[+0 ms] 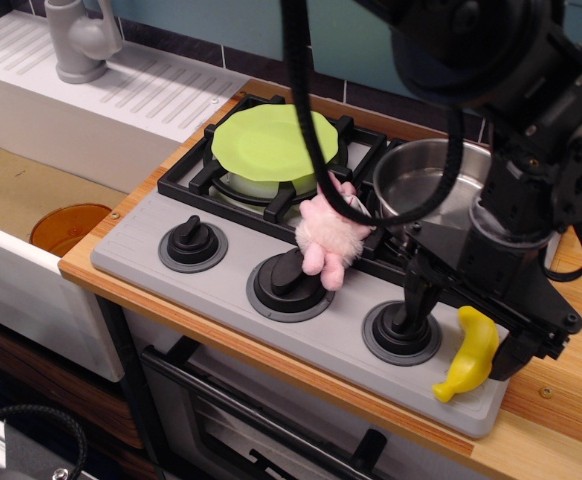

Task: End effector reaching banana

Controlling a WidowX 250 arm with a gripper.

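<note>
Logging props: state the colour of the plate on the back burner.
The plate is light lime green, seen clearly in the observation.image view.

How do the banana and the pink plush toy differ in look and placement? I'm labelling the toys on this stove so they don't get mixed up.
The banana is smooth, bright yellow and curved; the pink plush toy is fuzzy and pale pink. The banana lies on the grey stove panel at its right end, beside the right knob; the plush sits further left, at the black grate's front edge above the middle knob. The gripper hangs at the banana, not the plush. Both are small toys.
</note>
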